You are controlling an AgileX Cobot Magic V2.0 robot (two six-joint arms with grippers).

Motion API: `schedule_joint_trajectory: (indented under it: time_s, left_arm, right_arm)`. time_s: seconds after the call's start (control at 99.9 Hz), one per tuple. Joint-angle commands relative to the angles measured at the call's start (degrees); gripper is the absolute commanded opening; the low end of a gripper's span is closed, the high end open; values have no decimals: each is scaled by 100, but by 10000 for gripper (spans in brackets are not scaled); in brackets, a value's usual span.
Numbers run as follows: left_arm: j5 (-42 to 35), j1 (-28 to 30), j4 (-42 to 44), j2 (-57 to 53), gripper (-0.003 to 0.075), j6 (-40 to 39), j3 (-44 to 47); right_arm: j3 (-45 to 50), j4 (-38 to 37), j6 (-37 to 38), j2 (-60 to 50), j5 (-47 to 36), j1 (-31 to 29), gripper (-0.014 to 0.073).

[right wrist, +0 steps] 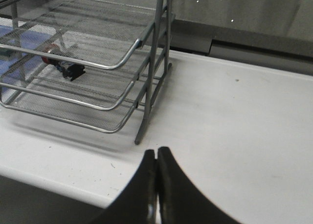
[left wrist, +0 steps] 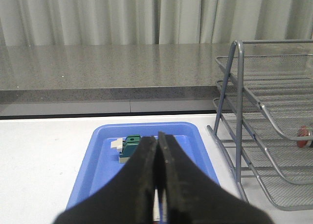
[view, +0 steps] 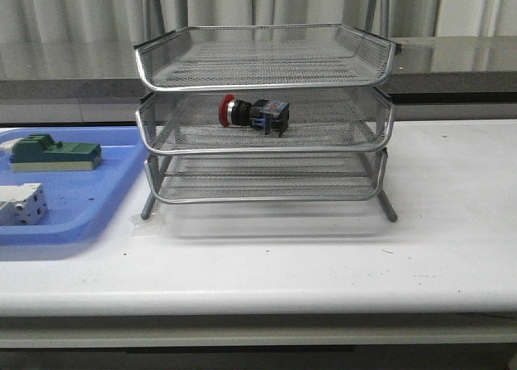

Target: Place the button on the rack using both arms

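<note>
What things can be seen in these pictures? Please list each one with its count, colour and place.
rack: one, silver wire mesh, three tiers, middle of the table.
button: one, red head, black body, blue rear, lying in the rack's middle tier.
tray: one, blue, on the table left of the rack.
green part: one, in the tray.
white-grey block: one, in the tray.
table: one, white.
left hand: one, black, shut, empty.
right hand: one, black, shut, empty.

No text, label, brand, number or sign can be read anywhere.
</note>
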Motion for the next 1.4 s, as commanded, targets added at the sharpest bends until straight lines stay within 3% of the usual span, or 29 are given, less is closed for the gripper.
schedule_joint_trajectory:
  time_s: [0.0,0.21,0.49,0.861,1.391]
  left_arm:
    - [-373,-41,-110,25,-20,-34,-173]
    - [-373,-41,-110,25,-20,-34,-173]
    - [-373,-41,-110,25,-20,-34,-173]
    - [-373,-41,-110,25,-20,-34,-173]
    - [-373,-41,-110,25,-20,-34,-173]
  right_arm:
    - [-13,-276,-7,-65,-681,-39,-61]
    - [826,-493,385,-703,-1358,-372,-61]
    - [1834,-510,533,-2108,-1404,-1003,-61]
    - [2650,-523,533,-2039,-2404,-1011,-61]
    - [2647,-527,533,-2039,-2325,-1011,-61]
